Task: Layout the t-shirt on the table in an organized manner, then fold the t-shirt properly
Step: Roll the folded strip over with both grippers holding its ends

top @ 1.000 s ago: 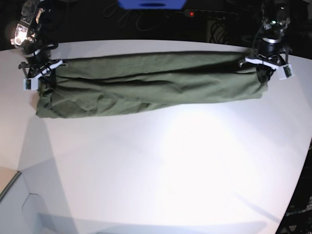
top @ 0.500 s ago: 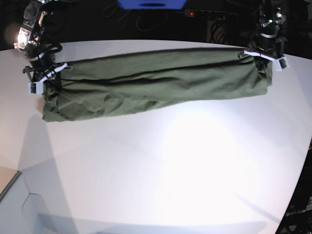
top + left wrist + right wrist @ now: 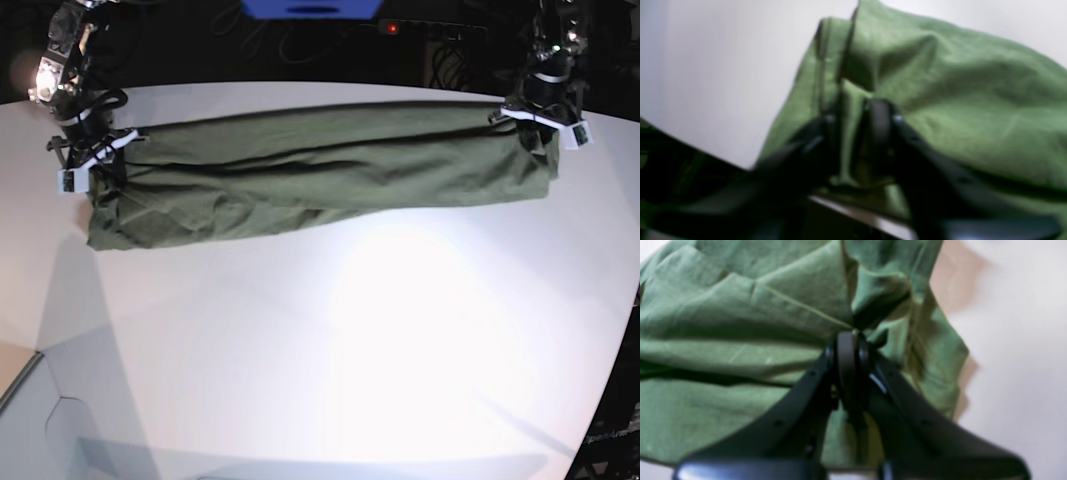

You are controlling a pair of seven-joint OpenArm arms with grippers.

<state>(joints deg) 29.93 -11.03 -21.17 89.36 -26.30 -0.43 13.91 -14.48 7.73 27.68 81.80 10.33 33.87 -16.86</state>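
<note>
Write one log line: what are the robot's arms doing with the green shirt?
t-shirt: stretched long on table | left gripper: opening, cloth between | right gripper: shut on t-shirt

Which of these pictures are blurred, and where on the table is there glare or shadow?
Left wrist view: soft all over, the left tool most blurred. Right wrist view: the right tool fairly sharp, the t-shirt slightly soft. Base view: sharp, with a bright glare patch on the table, shadow along its left edge, and edges bent by the lens.

A robotics lab, by the look: two arms at a bare white table (image 3: 330, 360), cables (image 3: 440, 55) trailing in the dark behind.
</note>
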